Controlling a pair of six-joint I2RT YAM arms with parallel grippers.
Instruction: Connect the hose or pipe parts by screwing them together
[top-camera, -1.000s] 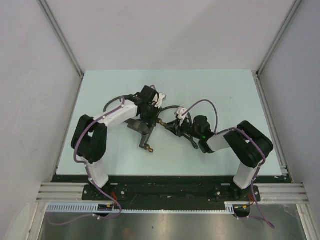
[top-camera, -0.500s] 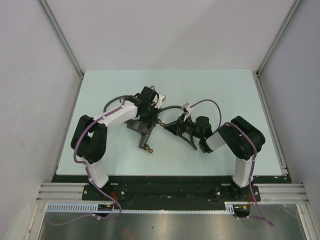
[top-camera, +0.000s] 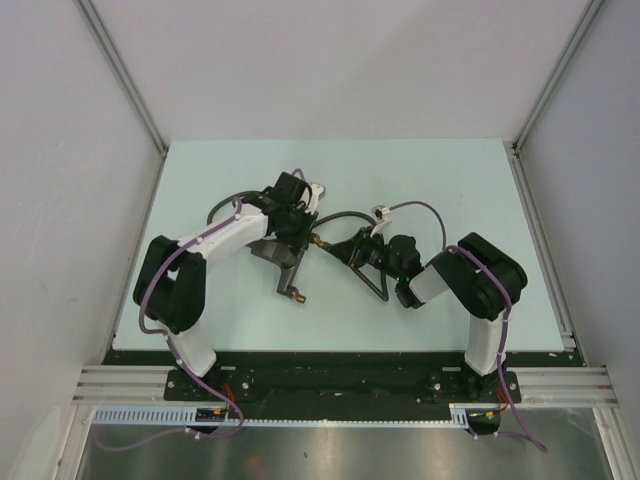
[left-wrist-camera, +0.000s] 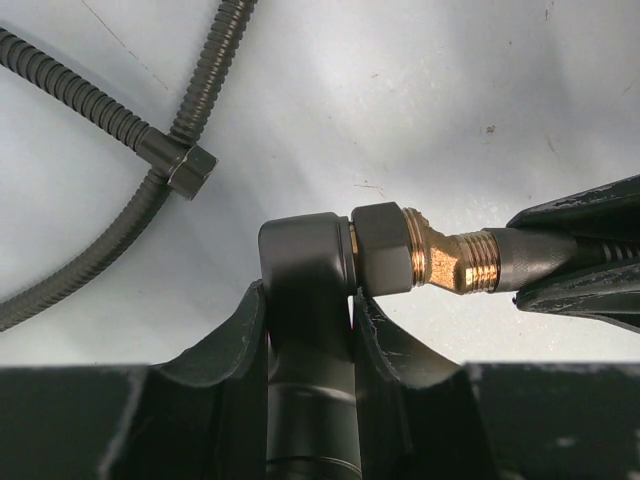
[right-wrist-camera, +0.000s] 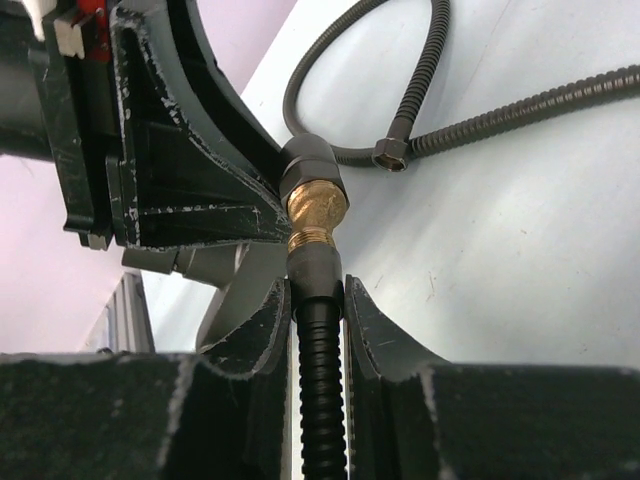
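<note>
My left gripper (left-wrist-camera: 305, 300) is shut on the dark-grey forked fitting (left-wrist-camera: 305, 265), whose body stands between the jaws. A brass threaded tip (left-wrist-camera: 452, 262) sticks out to the right from the fitting's nut. The hose end sleeve (left-wrist-camera: 528, 258) sits on that tip's threads. My right gripper (right-wrist-camera: 318, 295) is shut on this sleeve of the ribbed dark hose (right-wrist-camera: 322, 390), just below the brass tip (right-wrist-camera: 315, 208). In the top view the two grippers meet at mid-table, left (top-camera: 291, 236) and right (top-camera: 352, 250). The fitting's other leg (top-camera: 288, 278) ends in a brass tip toward me.
The rest of the hose (top-camera: 338, 214) loops over the pale table (top-camera: 450, 190) behind the grippers, with a hex nut (left-wrist-camera: 190, 170) on one strand. Purple cables (top-camera: 425, 212) arch over the right arm. White walls close in three sides.
The right arm has drawn in to the left and its wrist has turned, the hose end staying at the brass tip. The left arm's elbow has shifted slightly left.
</note>
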